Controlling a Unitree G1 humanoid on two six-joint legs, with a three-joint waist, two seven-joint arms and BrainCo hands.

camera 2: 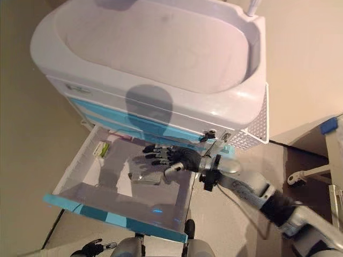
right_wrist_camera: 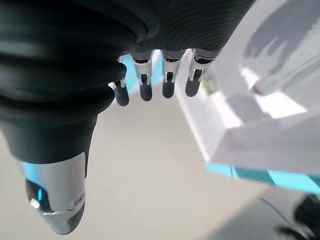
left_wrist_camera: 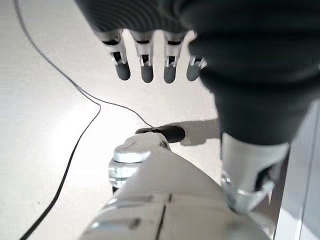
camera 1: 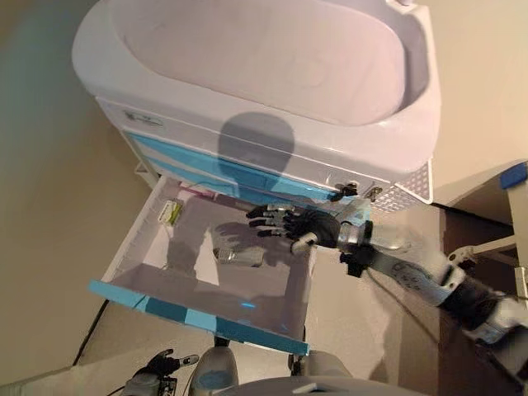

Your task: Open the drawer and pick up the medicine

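The white cart's lower drawer (camera 1: 198,318) with a blue front stands pulled out. On its floor lies a silver-grey medicine pack (camera 1: 241,257), which also shows in the right wrist view (right_wrist_camera: 270,85). A small green-and-white packet (camera 1: 172,213) lies in the drawer's back left corner. My right hand (camera 1: 285,223) hovers above the drawer's right half, just over the silver pack; it is open with straight fingers (right_wrist_camera: 168,85) and holds nothing. My left hand (camera 1: 157,367) hangs low beside the drawer front, open and empty, its fingers (left_wrist_camera: 146,70) straight.
The cart top is a deep white basin (camera 1: 247,49). A perforated white basket (camera 1: 417,186) hangs on the cart's right side. Closed blue drawers (camera 1: 214,169) sit above the open one. A grey-white castor (left_wrist_camera: 162,134) stands on the floor. Furniture with blue tape (camera 1: 513,175) is at the right.
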